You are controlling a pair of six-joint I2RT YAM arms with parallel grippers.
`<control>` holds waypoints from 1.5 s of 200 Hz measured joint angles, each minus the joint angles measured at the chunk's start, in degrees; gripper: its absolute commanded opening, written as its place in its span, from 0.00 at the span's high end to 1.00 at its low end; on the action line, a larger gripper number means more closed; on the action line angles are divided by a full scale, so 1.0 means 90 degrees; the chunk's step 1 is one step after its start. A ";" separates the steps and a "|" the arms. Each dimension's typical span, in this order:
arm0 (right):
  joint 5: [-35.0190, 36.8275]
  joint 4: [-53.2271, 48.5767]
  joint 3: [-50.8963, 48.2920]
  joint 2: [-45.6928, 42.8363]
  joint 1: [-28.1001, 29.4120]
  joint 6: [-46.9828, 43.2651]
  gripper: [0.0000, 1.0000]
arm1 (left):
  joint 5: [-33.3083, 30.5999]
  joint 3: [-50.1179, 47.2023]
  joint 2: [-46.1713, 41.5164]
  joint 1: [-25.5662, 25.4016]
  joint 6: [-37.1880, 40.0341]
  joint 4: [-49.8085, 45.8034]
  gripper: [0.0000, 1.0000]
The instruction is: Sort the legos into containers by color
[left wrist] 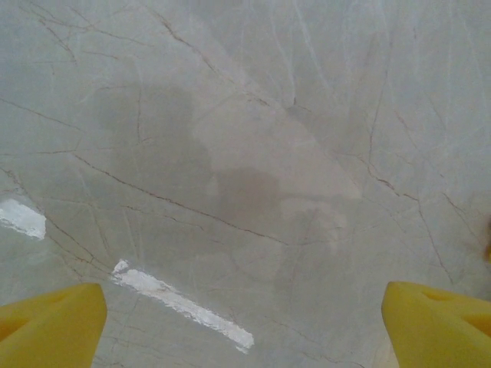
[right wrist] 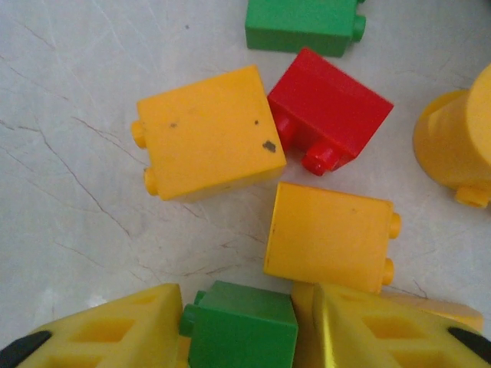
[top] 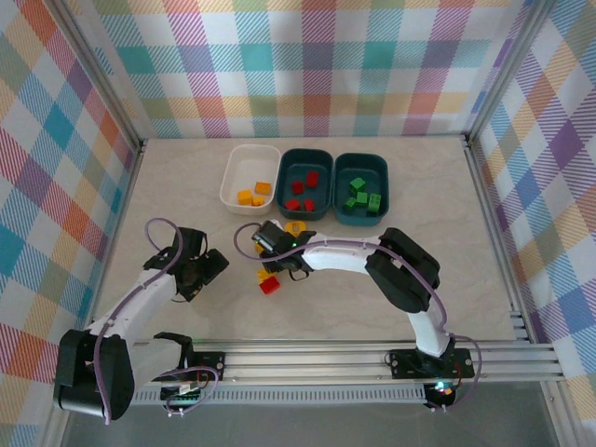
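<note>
1. Table (top: 168, 186): pale marbled top. The left wrist view shows white scuff marks on it.
2. Arms: the left arm (top: 140, 303) reaches up the left side. The right arm (top: 400, 270) bends across toward the table's centre.
3. Containers: three stand in a row at the far side, close beside one another.
   - The white tray (top: 247, 168), leftmost, holds orange bricks (top: 264, 188).
   - The middle teal tray (top: 293, 163) holds red bricks (top: 312, 177).
   - The right teal tray (top: 372, 172) holds green bricks (top: 357, 183).
4. Left gripper (left wrist: 242, 322): released, jaws spread wide over bare table with nothing between them. It is apart from the loose bricks, to their left.
5. Right gripper (right wrist: 245, 337): lowered over the loose pile on the near side of the trays. A green brick (right wrist: 242, 326) sits between its fingers (right wrist: 115, 330). One finger appears to touch the brick (a narrow gap shows at the other). Whether the brick is actually clenched cannot be told.
6. Loose bricks on the table, just beyond that gripper:
   - a large yellow brick (right wrist: 207, 134);
   - a red brick (right wrist: 334, 111) touching the large yellow one;
   - a second yellow brick (right wrist: 330, 238) close to the held-side finger;
   - another green brick (right wrist: 303, 23) at the far edge;
   - a yellow rounded piece (right wrist: 460, 142) to the right.
</note>
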 measured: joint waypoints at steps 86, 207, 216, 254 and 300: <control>0.0158 -0.0085 0.0165 0.0136 0.0221 -0.0032 0.68 | 0.0007 0.0000 -0.0104 0.0010 0.0117 0.0000 0.07; 0.0546 0.0197 -0.0556 -0.2096 -0.0437 -0.0440 0.70 | 0.0335 0.0287 -0.0046 -0.0347 0.0165 -0.0017 0.15; 0.0534 0.0223 -0.0719 -0.2283 -0.0886 -0.0435 0.69 | 0.0333 0.0413 0.0039 -0.0614 0.0165 -0.0002 0.15; 0.0316 0.0240 -0.1209 -0.2441 -0.3213 -0.0243 0.69 | 0.0187 0.1018 0.0843 -0.1880 0.0163 0.0002 0.18; -0.0165 0.0134 -0.0746 -0.1583 -0.4138 -0.0168 0.58 | -0.0095 0.1523 0.1940 -0.2863 -0.0032 -0.0015 0.14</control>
